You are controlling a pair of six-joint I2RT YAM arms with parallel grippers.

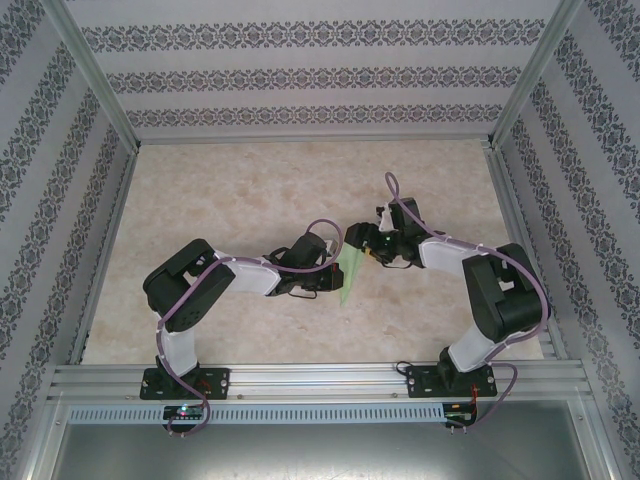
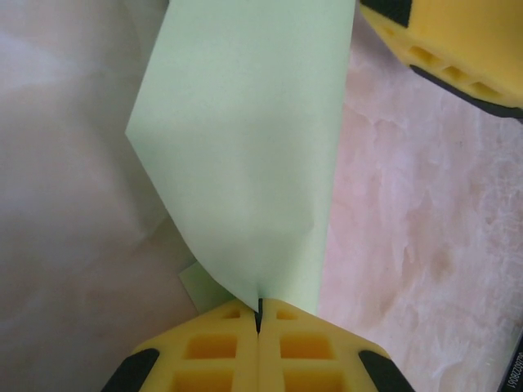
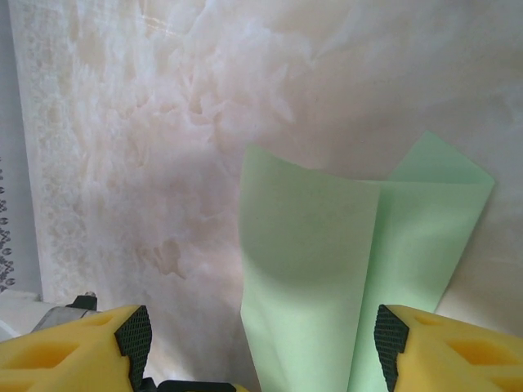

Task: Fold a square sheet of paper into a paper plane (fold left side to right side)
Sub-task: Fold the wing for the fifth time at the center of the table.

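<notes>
Place: a robot test cell, lab-like
Enclosure: aluminium frame posts [image 1: 92, 75] holding patterned wall panels [image 1: 300, 70] on three sides
Bench: marble-look bench [image 1: 250, 190]; boxed in by the panels
Mounting: left arm [image 1: 245, 275] and right arm [image 1: 500, 300], cabled; bolted to a slotted metal rail [image 1: 320, 380] at the near edge

1. the surface [image 1: 250, 200] is pale beige with a cloudy marble pattern, evenly lit.
2. the back wall [image 1: 310, 70] is white with horizontal bands of dark floral ornament.
3. the left wall [image 1: 40, 220] and right wall [image 1: 600, 200] carry the same banded paper.
4. aluminium posts [image 1: 95, 75] rise at the far corners.
5. a ribbed aluminium rail [image 1: 320, 378] lies along the near edge, with a slotted grey strip [image 1: 320, 412] just below it.
</notes>
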